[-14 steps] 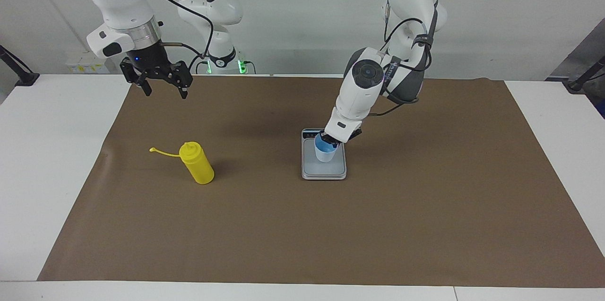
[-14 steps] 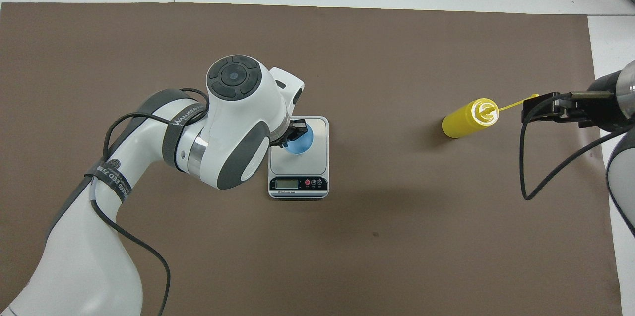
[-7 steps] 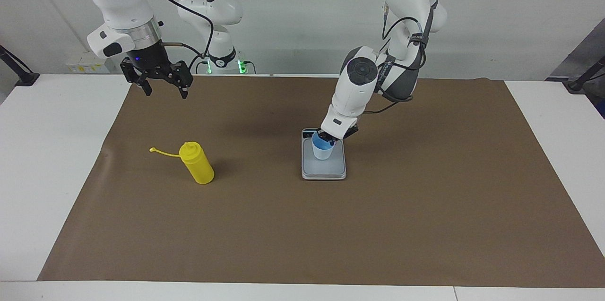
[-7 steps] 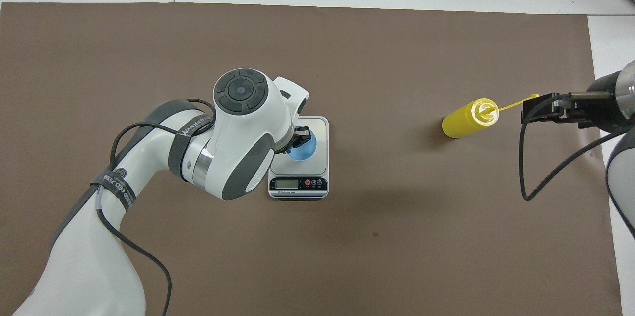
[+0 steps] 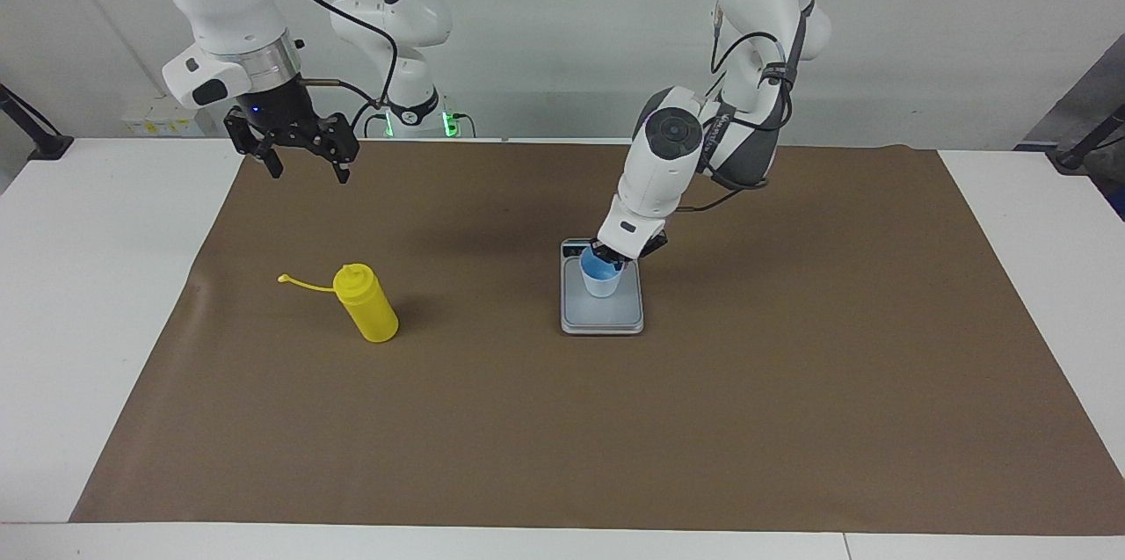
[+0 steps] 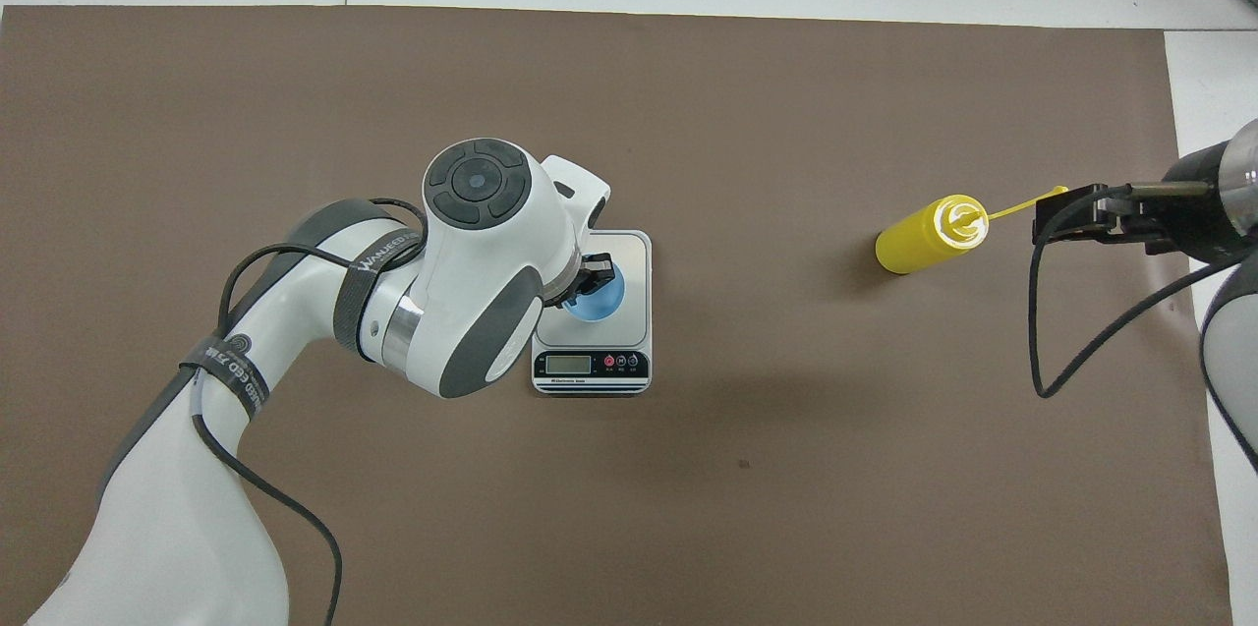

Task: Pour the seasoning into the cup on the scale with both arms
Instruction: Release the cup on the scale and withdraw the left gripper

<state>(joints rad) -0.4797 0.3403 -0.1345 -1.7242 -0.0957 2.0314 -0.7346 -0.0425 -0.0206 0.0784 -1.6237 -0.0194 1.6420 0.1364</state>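
the cup (image 5: pixel 601 278) is sitting on the scale (image 5: pixel 602 314) near the middle of the brown mat (image 5: pixel 562 419), and the left gripper (image 5: pixel 613 259) is pinching its rim on the side nearer the robots, one finger seeming to dip into the blue inside. outward from there, the left arm is angling down from its base, its wrist housing hanging over the scale's edge. toward the right arm's end of the table the seasoning (image 5: pixel 370 303) is standing upright on the mat, well apart from the scale, its cap strap trailing outward. the right gripper (image 5: pixel 303 157) is waiting in the air with its fingers spread, over the mat's edge and not touching the bottle.

as i'm judging it, the step in hand is settling the cup squarely on the weighing plate. doing it well is calling for a gentle release straight upward, so the light cup isn't tipping or sliding off centre, before the bottle is fetched.

from overhead, the left wrist is covering part of the scale (image 6: pixel 592 331) and most of the fingers. the display (image 6: pixel 568 364) is showing, but its reading is too small to make out.
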